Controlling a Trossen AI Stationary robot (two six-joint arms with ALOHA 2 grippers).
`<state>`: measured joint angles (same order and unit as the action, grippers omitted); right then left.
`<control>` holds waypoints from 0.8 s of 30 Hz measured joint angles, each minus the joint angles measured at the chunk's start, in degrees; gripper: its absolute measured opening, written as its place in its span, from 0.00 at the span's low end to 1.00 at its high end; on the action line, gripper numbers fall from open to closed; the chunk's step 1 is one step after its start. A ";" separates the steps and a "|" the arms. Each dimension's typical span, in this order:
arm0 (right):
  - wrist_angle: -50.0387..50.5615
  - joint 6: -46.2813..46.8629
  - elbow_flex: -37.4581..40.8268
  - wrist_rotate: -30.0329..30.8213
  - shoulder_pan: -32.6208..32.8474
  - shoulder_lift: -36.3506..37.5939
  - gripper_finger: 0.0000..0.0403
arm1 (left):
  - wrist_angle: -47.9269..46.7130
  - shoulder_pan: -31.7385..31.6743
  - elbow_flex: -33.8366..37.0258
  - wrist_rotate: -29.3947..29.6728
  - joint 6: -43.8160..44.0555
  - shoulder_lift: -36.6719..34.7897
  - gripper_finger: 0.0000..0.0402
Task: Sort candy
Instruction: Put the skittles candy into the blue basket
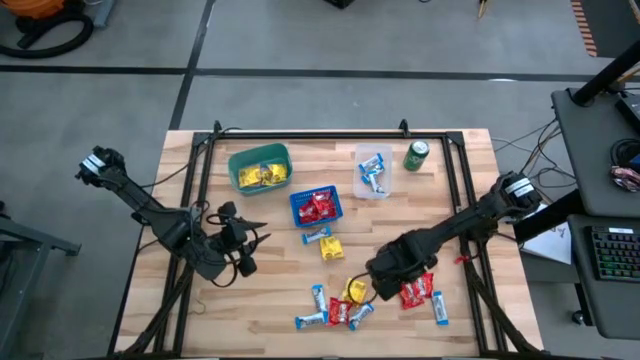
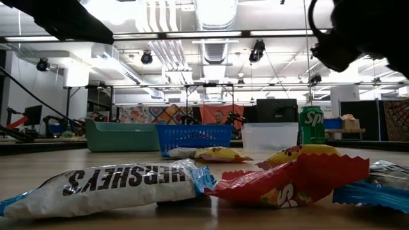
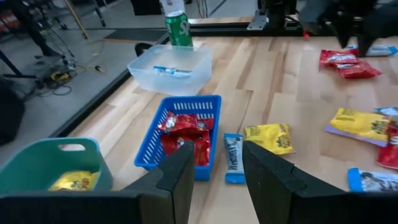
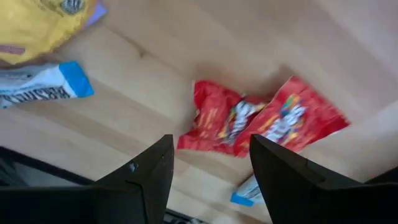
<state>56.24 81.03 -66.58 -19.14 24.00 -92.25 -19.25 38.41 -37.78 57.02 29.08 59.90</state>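
Note:
Loose candy lies on the wooden table: a pile of red, yellow and blue-and-white pieces (image 1: pixel 335 305) near the near edge, two red candies (image 1: pixel 418 292) beside it, and a bar (image 1: pixel 316 236) with a yellow piece (image 1: pixel 332 248) mid-table. My right gripper (image 1: pixel 387 278) hovers open above the two red candies (image 4: pixel 261 121), which show between its fingers. My left gripper (image 1: pixel 254 243) waits open over the table's left part, facing the blue basket (image 3: pixel 186 134).
A green basket (image 1: pixel 260 168) holds yellow candy, the blue basket (image 1: pixel 316 207) holds red candy, and a clear tub (image 1: pixel 373 172) holds blue-and-white bars. A green drink can (image 1: pixel 416 155) stands right of the tub. A black frame (image 1: pixel 300 135) edges the table.

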 joint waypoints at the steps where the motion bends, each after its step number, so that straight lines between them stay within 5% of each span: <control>1: -0.52 0.98 0.01 0.00 0.48 -0.33 0.50 | 0.01 0.00 0.00 0.61 -0.28 0.00 0.29; 14: -3.49 -0.73 -0.12 3.69 2.00 -10.14 0.47 | 0.00 -0.07 -0.04 2.47 -1.40 0.00 0.29; 24: -4.74 -3.14 -0.23 5.71 1.96 -11.80 0.15 | -0.01 -0.07 -0.04 2.47 -1.38 0.00 0.29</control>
<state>51.50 77.89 -66.80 -13.43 25.96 -104.05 -19.27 38.35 -37.82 59.48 27.70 59.90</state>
